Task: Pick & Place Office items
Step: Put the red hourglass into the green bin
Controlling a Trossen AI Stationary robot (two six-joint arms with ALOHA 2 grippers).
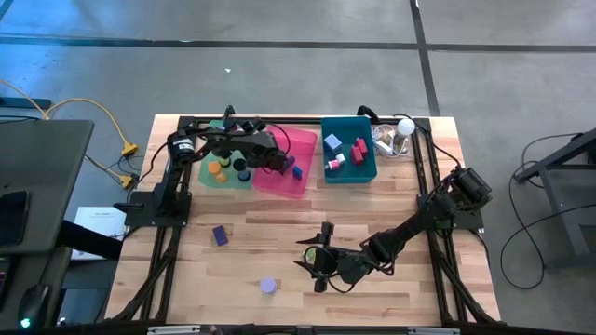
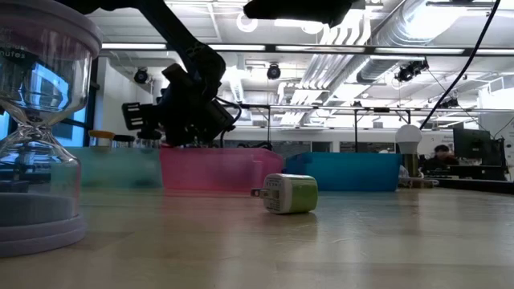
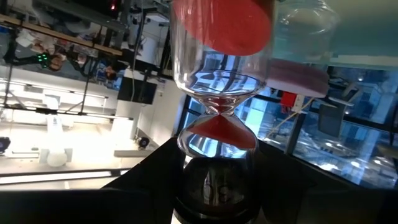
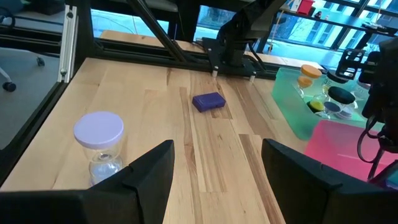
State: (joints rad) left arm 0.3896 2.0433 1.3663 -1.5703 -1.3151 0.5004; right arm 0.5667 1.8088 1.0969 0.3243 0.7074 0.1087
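High view: the left gripper (image 1: 279, 160) hangs over the green bin, pinching a red sand timer (image 3: 219, 118) between its fingers. The right gripper (image 1: 317, 265) sits well above the table (image 1: 419, 279), fingers spread and empty, near a lavender-capped sand timer (image 1: 268, 286). A purple block (image 1: 220, 235) lies apart on the wood.

The high view looks straight down on the whole counter (image 1: 279, 242). The low view sits at counter height, looking level across it toward the pink bin (image 2: 213, 167) – shared with the high view. The left wrist view sits very close to a red-sanded hourglass (image 3: 219, 93); the right wrist view looks past its gripper (image 4: 216, 167) – lavender-capped hourglass (image 4: 99, 144) nearby.
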